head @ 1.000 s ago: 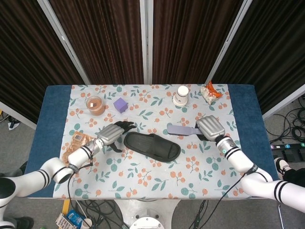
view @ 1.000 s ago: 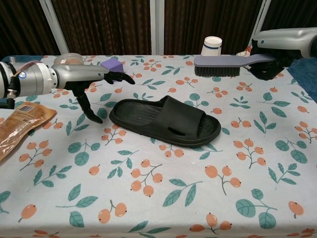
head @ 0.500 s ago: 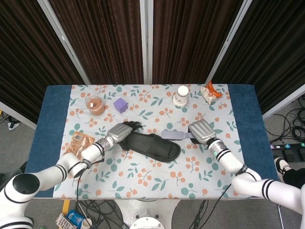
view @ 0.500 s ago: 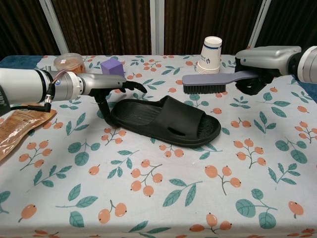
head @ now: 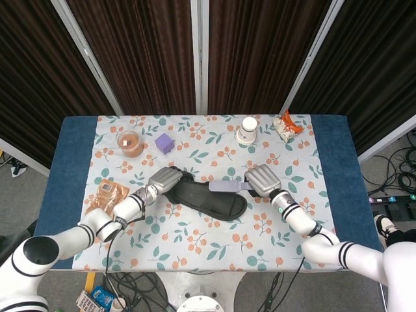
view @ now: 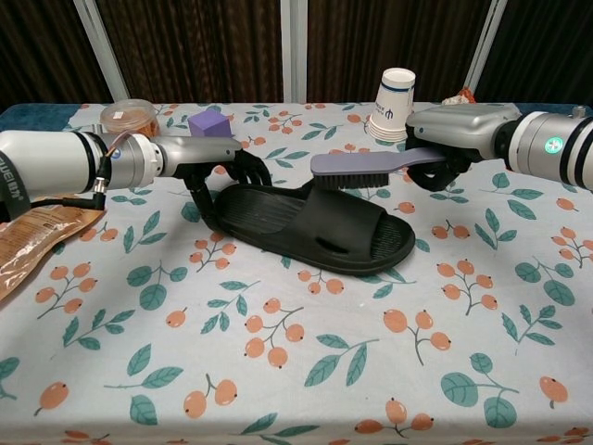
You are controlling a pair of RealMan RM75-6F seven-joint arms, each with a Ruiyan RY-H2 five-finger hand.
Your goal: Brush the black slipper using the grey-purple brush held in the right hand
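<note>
Right hand (view: pixel 451 148) fingers wrapped around grey-purple brush (view: pixel 363 165) handle, bristles down over black slipper (view: pixel 310 225) strap. Left hand (view: pixel 206 159) fingers curled on slipper's heel end, pinning it. Slipper flat mid-tabletop (head: pixel 195 247); paper cup (view: pixel 396 102) and purple block (view: pixel 209 123) toward far edge.

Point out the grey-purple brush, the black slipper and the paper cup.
grey-purple brush (view: pixel 357 167): chest view, on the back of the brush head.
black slipper (view: pixel 352 227): chest view, on the strap over the toe end.
paper cup (view: pixel 396 97): chest view, on the side wall of the upper cup.
</note>
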